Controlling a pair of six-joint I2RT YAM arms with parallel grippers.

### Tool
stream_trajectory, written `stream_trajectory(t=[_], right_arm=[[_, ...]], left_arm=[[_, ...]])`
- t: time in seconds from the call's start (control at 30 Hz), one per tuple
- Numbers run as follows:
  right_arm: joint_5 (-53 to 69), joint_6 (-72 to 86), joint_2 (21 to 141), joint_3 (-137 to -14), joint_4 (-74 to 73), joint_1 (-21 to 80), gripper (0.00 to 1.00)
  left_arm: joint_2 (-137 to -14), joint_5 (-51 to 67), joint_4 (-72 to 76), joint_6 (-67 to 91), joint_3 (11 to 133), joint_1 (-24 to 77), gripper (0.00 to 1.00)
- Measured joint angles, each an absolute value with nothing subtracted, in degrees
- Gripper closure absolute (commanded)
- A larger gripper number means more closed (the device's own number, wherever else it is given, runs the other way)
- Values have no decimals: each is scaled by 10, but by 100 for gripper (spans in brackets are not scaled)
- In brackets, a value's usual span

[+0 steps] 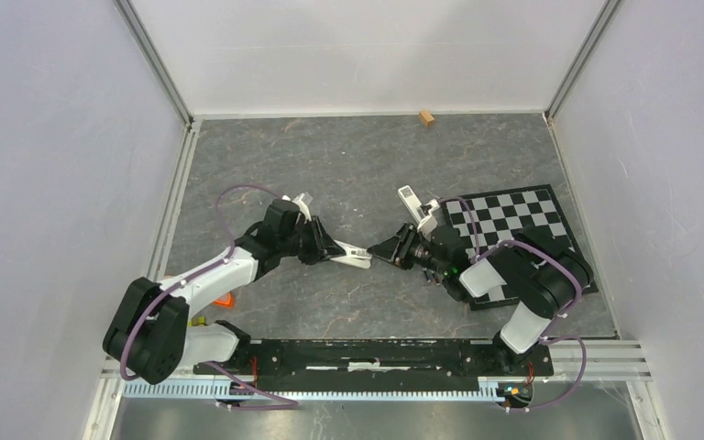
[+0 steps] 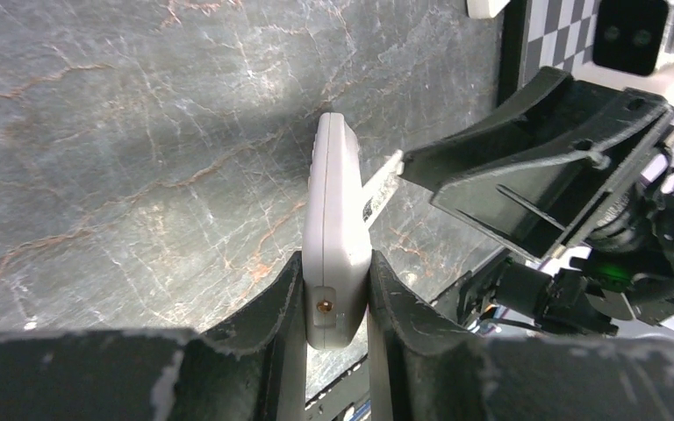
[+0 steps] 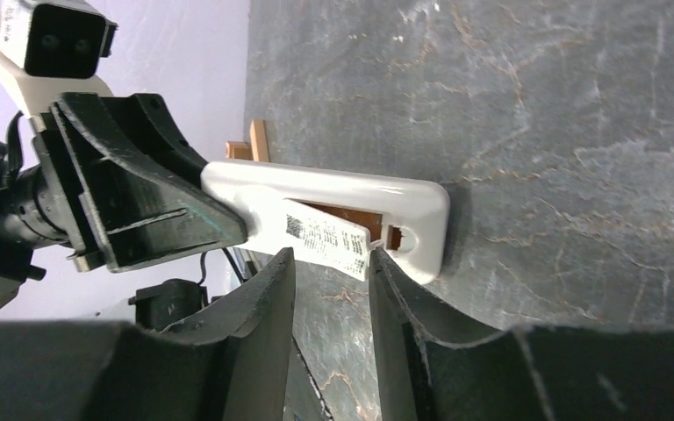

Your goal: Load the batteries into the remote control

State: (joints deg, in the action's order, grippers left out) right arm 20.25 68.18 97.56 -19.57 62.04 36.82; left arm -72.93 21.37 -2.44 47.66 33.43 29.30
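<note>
The slim white remote control (image 1: 356,258) is held on its long edge just above the table. My left gripper (image 1: 335,249) is shut on one end of it, and the left wrist view shows the remote (image 2: 338,219) clamped between both fingers. Its opened back (image 3: 333,195) faces my right gripper (image 3: 329,256). The battery cover (image 3: 329,235), with a printed label, is lifted off the back, and its free end sits between the right fingertips. A brown compartment (image 3: 355,216) shows behind it. I can make out no batteries in any view.
A shorter white remote with a display window (image 1: 410,200) lies by a checkerboard mat (image 1: 513,215) at the right. A small wooden block (image 1: 427,117) sits at the back wall. An orange object (image 1: 226,299) lies beside the left arm.
</note>
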Motion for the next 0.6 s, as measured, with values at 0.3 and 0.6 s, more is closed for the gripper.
stream_trajectory(t=[0.3, 0.6], right_arm=[[208, 650, 929, -201, 572, 366, 59], [189, 605, 880, -209, 397, 356, 56]], left_arm=[[-715, 162, -84, 455, 365, 303, 98], [-715, 73, -163, 416, 422, 313, 98]])
